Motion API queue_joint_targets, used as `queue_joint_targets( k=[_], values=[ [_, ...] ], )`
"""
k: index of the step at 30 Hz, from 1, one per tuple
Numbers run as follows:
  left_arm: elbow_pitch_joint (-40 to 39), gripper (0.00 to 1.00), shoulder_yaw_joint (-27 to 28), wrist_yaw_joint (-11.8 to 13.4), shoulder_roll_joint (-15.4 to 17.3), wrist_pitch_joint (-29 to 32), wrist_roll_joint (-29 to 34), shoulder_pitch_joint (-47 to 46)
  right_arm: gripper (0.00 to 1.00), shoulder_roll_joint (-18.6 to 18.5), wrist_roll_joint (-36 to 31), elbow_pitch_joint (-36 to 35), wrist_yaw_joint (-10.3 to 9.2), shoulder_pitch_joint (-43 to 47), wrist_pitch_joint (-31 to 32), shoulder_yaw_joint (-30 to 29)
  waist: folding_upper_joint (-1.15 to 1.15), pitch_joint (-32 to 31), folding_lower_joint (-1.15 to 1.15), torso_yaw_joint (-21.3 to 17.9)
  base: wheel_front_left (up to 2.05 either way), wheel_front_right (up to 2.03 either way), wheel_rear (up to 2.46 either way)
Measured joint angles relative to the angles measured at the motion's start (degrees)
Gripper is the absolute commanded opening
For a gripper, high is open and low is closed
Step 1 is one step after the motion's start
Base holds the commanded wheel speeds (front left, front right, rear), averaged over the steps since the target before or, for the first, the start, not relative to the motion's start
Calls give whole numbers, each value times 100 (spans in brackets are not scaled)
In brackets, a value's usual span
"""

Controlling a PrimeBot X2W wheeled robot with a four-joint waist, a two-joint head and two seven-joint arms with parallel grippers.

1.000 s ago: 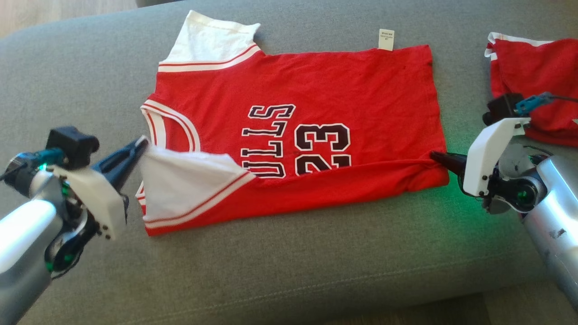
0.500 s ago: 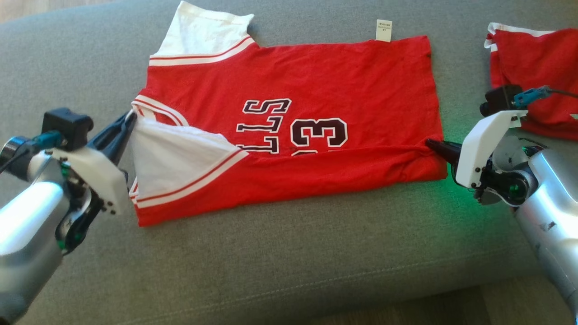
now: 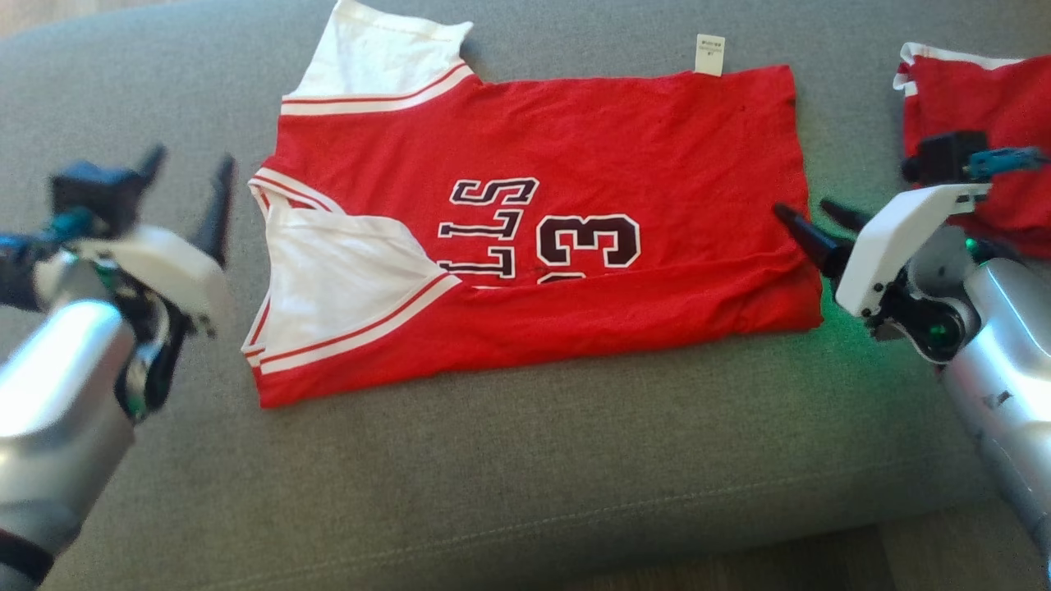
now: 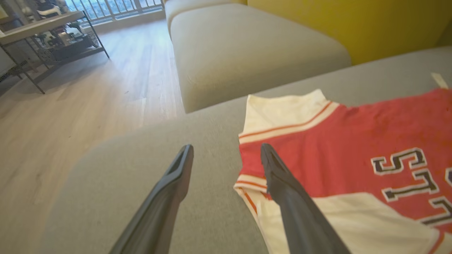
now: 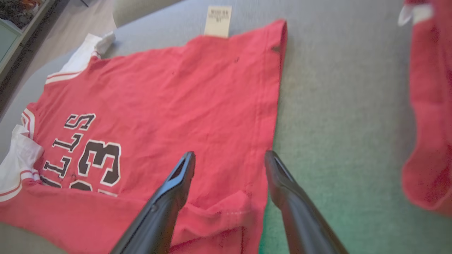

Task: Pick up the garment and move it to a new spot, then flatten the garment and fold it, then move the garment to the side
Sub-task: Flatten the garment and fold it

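The garment (image 3: 616,139) is a red jersey with white sleeves and dark "BULLS 23" print, lying flat on the grey sofa cushion (image 3: 493,492). Its near long edge is folded over the lower print, and one white sleeve lies on top at the left. My left gripper (image 3: 189,160) stands open just left of the collar, holding nothing. In the left wrist view the garment (image 4: 353,141) lies to the right of the left gripper (image 4: 226,146). My right gripper (image 3: 803,207) is open at the hem's right edge. In the right wrist view the right gripper (image 5: 229,153) hovers over the garment (image 5: 176,91) at its folded corner.
A second red garment (image 3: 985,98) lies bunched at the far right of the cushion, also seen as a red garment (image 5: 430,106) beside my right arm. Beyond the cushion's left end are a wooden floor (image 4: 70,106), another beige cushion (image 4: 247,53) and a metal shelf (image 4: 53,35).
Both grippers have let go of the garment's folded edge and opened. The left one drew back to the left, the right one rose slightly. The fold now rests on the shirt.
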Motion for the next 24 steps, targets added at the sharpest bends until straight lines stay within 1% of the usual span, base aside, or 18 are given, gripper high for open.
queue_joint_targets(
  k=[1, 3, 4, 6, 7, 9, 11, 13, 15, 17, 19, 21, 24],
  values=[
    [-98, 100, 208, 145, -16, 0, 16, 12, 100, -34, -124, -24, 0, 2, -242, 15, 0, -24, 0, 1, 0, 0, 0],
    [-549, 100, 755, 450, -57, -1, 235, 55, 100, -111, -297, -116, 0, 6, -742, -16, 0, -85, 0, 8, 0, 0, 0],
    [-549, 100, 755, 450, -57, -1, 235, 55, 100, -111, -297, -116, 0, 6, -742, -16, 0, -85, 0, 8, 0, 0, 0],
    [-1138, 100, 1355, 722, -148, -8, 499, 216, 100, -120, -302, -282, 0, 41, -1203, -125, 0, -156, -1, 13, 0, 0, 0],
    [-1435, 100, 1639, 818, -208, -8, 613, 369, 100, -124, -343, -404, 1, 85, -1439, -136, 0, -193, -1, 14, 0, 0, 0],
    [-1984, 100, 2190, 957, -393, -22, 834, 849, 100, -148, -592, -653, 0, 224, -1952, -132, 0, -275, -1, 19, 0, 0, 0],
    [-2399, 100, 2552, 1027, -575, -47, 1100, 1420, 100, -215, -912, -928, 0, 441, -2449, -168, 0, -352, -1, 28, 0, 0, 0],
    [-2766, 100, 2858, 1110, -780, -47, 1446, 1945, 100, -236, -1195, -1194, 1, 720, -2658, -380, 0, -414, -1, 42, 0, 0, 0],
    [-3100, 100, 3156, 1137, -1059, -47, 1690, 2372, 100, -188, -1566, -1517, 0, 1061, -2733, -814, 0, -464, -1, 48, 0, 0, 0],
    [-3376, 100, 3359, 1126, -1344, -48, 1964, 2705, 100, 1, -2037, -2085, 0, 1473, -2743, -1517, 0, -499, -1, 46, 0, 0, 0],
    [-3529, 100, 3539, 1120, -1647, -48, 2203, 2981, 100, 214, -2662, -2710, 1, 1883, -2752, -1963, 0, -514, -1, 40, 0, 0, 0],
    [-3513, 100, 3570, 942, -1868, -48, 2481, 3265, 100, 594, -3149, -3148, 0, 2297, -2752, -2334, 0, -528, -1, 23, 0, 0, 0],
    [-3321, 100, 3696, 781, -2190, -48, 2769, 3607, 100, 1117, -3587, -3524, 0, 2866, -2752, -2780, 0, -509, -1, 15, 0, 0, 0]
  ],
)
